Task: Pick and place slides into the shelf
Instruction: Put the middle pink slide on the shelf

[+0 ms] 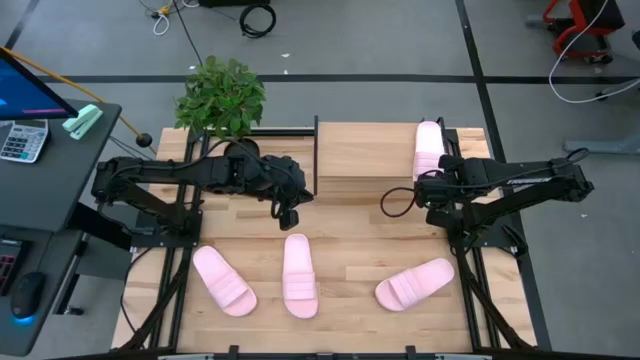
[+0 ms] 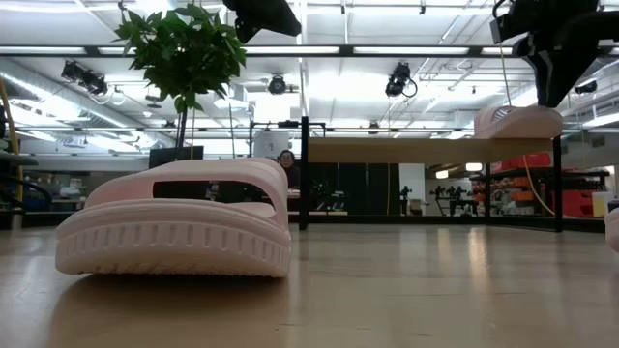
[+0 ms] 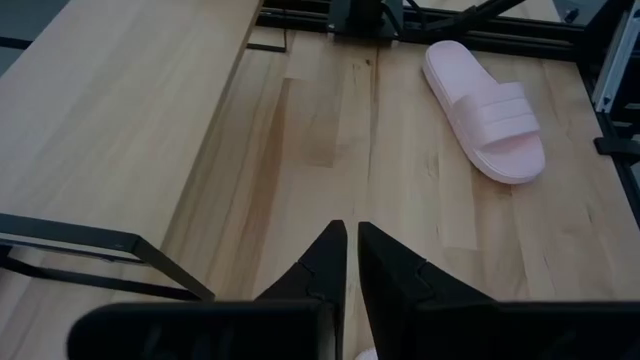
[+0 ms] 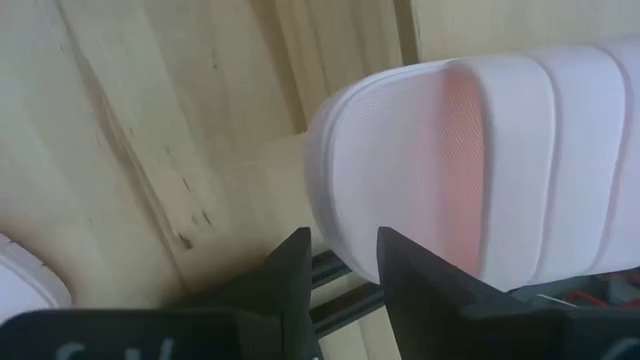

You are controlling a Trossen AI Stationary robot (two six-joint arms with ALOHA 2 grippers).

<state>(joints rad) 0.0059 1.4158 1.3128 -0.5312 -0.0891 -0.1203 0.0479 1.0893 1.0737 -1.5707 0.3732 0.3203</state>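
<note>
One pale pink slide [image 1: 429, 148] lies on the right end of the shelf's wood top [image 1: 365, 160]; in the low view this slide [image 2: 517, 121] rests sole down, one end past the shelf's edge. My right gripper [image 4: 345, 262] hangs just over that end, open and pointing steeply down. Three slides lie sole down on the table: left [image 1: 224, 281], middle [image 1: 299, 276] and right [image 1: 414, 284]. My left gripper [image 3: 351, 270] hovers shut and empty above the table by the shelf's left end. My right gripper's fingertips [image 4: 400, 265] stand at the rounded end [image 4: 350, 170] of the slide on the shelf, coming from above. The gap between them shows the slide's end and the shelf's black frame. I cannot tell whether they touch the slide.
A potted plant [image 1: 220, 95] stands at the table's far left corner beside the shelf. A desk with a calculator [image 1: 22, 140] lies beyond the left edge. Bare wood [image 1: 355, 245] stretches between the shelf and the row of slides. A person sits far behind the table [image 2: 286, 159].
</note>
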